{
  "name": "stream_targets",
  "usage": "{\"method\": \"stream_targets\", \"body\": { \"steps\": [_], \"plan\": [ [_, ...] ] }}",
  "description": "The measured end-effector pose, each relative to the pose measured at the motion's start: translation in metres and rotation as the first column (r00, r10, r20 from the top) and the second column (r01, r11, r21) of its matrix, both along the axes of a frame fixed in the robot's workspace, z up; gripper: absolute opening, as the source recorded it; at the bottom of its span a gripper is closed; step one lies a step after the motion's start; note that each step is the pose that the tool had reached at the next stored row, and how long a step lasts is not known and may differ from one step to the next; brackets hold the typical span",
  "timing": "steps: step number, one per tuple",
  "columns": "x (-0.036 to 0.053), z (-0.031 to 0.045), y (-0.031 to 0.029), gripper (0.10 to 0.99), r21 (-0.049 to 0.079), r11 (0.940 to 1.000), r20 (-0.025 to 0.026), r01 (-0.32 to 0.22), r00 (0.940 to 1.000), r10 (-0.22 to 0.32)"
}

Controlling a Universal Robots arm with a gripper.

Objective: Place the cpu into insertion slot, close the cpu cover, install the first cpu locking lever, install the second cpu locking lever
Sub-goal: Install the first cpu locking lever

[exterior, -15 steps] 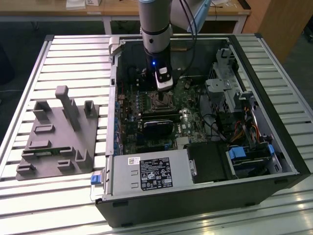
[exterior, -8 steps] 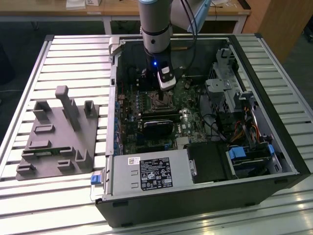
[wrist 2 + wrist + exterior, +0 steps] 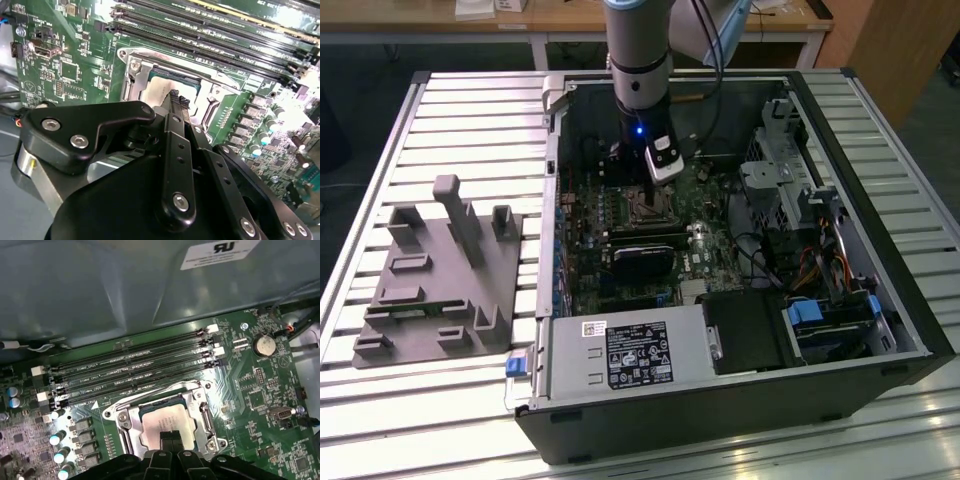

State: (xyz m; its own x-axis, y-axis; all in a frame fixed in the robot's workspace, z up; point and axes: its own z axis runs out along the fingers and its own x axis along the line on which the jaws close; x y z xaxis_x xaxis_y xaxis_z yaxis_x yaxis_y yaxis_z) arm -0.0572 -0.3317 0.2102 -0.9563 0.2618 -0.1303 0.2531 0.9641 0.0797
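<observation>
One gripper (image 3: 178, 98), black, two-fingered, poised directly over the insertion slot (image 3: 167, 425) on the green motherboard (image 3: 260, 390); fingertips (image 3: 171, 436) pressed together with no visible gap, nothing held between them, tips at or just above the chip's face (contact cannot be confirmed). One cpu (image 3: 165, 421), pale silvery square, seated flat inside the insertion slot, edges parallel to the socket frame in both wrist views. One cpu cover (image 3: 165, 67), silvery metal frame with window, seen around the cpu; it appears to lie down over the chip's margin, though whether it is fully flat cannot be told. Locking levers: clearly visible beside the socket. Four memory slots (image 3: 135, 367), long and black, just beside the socket on the side away from the gripper body. In the exterior view, one arm (image 3: 638, 60) reaching down into the open computer case (image 3: 880, 330), the gripper (image 3: 647, 195) above the socket (image 3: 645, 210); one grey fixture block (image 3: 440, 280) well apart from the socket, outside the case. Hazards, as judged: downward push from the closed tips could scratch the chip or bend socket pins if the chip sits slightly askew; a sideways drag could catch the cover's edge and lift it; tips could slip onto nearby capacitors (image 3: 60, 447).
</observation>
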Motion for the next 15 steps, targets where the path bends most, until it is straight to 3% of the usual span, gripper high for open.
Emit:
{"method": "stream_targets", "body": {
  "steps": [5, 9, 15],
  "plan": [
    [0.0031, -0.0015, 0.0, 0.106, -0.012, 0.9997, -0.0023, -0.019, 0.9998, 0.019],
    [0.0066, -0.0023, 0.0005, 0.106, -0.036, 0.9991, -0.0052, -0.021, 0.9998, 0.021],
    [0.0075, -0.0023, 0.001, 0.106, -0.037, 0.998, -0.0077, -0.051, 0.9987, 0.051]
  ]
}}
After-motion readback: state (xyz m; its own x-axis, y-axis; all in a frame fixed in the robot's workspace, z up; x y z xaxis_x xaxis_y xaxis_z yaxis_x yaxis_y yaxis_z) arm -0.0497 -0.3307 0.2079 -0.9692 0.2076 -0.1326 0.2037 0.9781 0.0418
